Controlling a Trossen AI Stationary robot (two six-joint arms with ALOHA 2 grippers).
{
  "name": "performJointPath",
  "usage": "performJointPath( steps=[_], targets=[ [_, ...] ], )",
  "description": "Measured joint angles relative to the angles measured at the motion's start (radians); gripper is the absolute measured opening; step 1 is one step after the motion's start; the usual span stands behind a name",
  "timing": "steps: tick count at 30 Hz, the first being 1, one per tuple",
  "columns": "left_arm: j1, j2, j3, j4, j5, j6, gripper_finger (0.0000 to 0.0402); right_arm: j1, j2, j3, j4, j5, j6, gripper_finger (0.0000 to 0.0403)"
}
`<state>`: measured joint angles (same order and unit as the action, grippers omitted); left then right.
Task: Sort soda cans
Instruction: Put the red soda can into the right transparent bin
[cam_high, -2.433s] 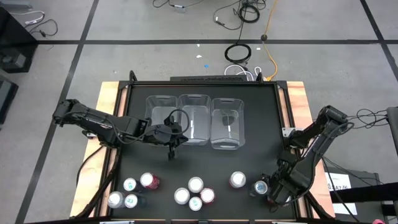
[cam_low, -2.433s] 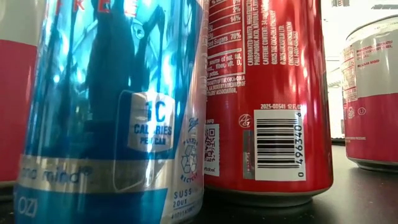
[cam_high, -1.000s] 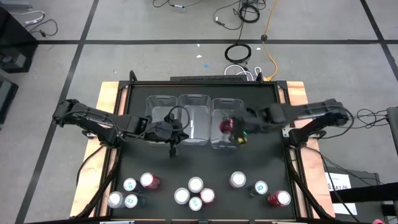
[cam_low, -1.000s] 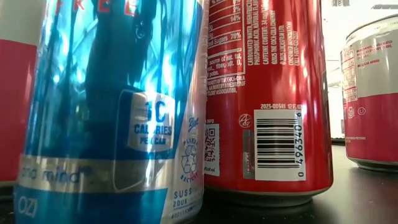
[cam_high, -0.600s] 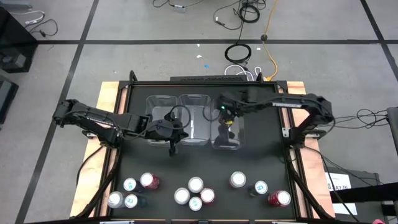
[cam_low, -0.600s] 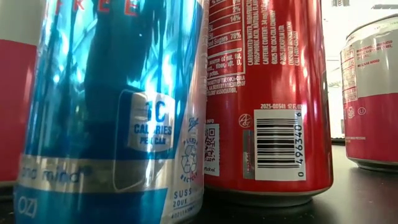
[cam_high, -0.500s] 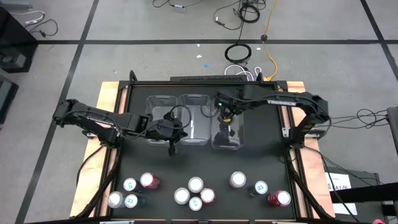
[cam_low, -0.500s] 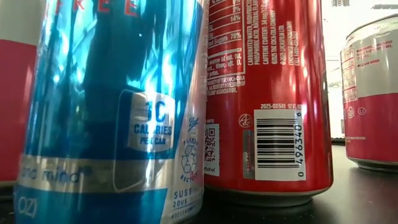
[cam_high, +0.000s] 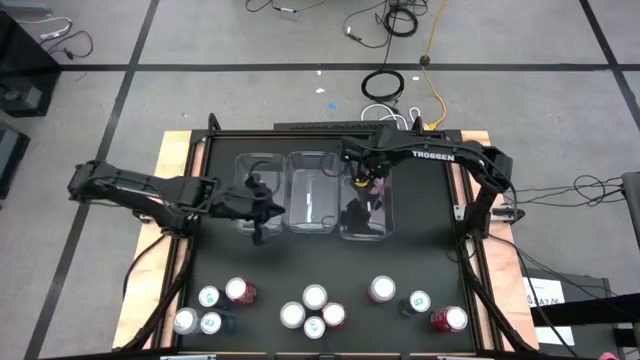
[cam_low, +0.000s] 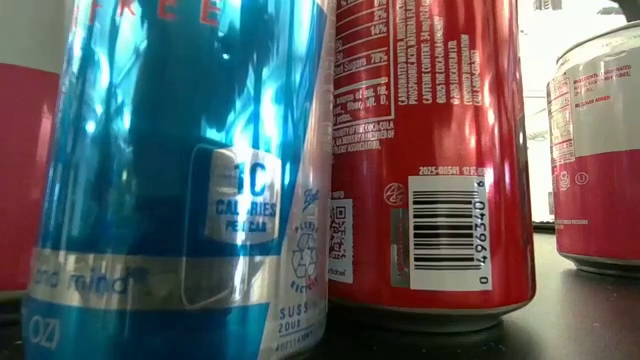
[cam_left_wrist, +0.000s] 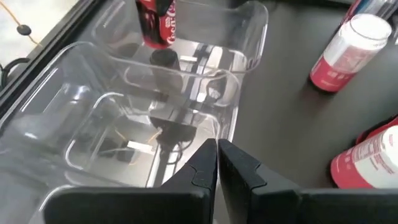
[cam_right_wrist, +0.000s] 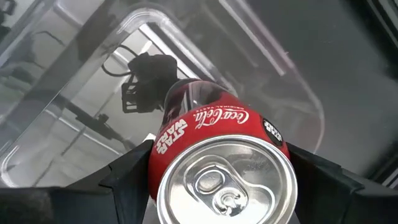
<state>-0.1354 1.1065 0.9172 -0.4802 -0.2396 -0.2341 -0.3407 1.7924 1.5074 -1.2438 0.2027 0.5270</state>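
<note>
Currently three clear bins stand side by side on the black table (cam_high: 420, 250), taken here as the reference: left bin (cam_high: 256, 190), middle bin (cam_high: 311, 192), right bin (cam_high: 364, 205). In the high view and the left wrist view, the left and middle bins show nothing inside but reflections. The right bin's floor also looks bare — a red cola can (cam_right_wrist: 214, 158) hangs inside it, close to its floor.

The right gripper (cam_high: 362, 180) is clamped on that red cola can, one finger on either side of the body, silver top facing the wrist camera. The right arm reaches across from the table's right edge, stretched nearly flat over the far rim of the right bin.

The left gripper (cam_high: 256, 215) sits at the near side of the left bin, above its rim, with its fingers (cam_left_wrist: 205, 165) pressed together and nothing between them. The left arm extends in from the left edge of the table, its gripper raised and tilted.

The remaining soda cans (cam_high: 315, 310) stand upright in a loose row along the near edge of the table, well apart from the bins — red, pinkish-red and silver-blue bodies. In the low view a blue can (cam_low: 190, 170) and a red can (cam_low: 430, 150) stand touching, close to the lens.
</note>
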Motion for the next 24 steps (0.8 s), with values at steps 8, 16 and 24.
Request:
performJointPath(
  steps=[8, 16, 24],
  targets=[
    [0.005, -0.184, -0.146, 0.108, 0.030, -0.023, 0.0027, -0.038, 0.000, 0.000, 0.009, -0.012, -0.011, 0.0292],
    [0.004, -0.277, -0.194, 0.090, 0.055, -0.023, 0.0027, -0.046, 0.001, 0.000, 0.039, -0.022, -0.016, 0.0344],
    [0.004, -0.299, -0.195, 0.070, 0.064, -0.022, 0.0027, -0.046, 0.001, 0.001, 0.069, -0.025, -0.015, 0.0352]
  ],
)
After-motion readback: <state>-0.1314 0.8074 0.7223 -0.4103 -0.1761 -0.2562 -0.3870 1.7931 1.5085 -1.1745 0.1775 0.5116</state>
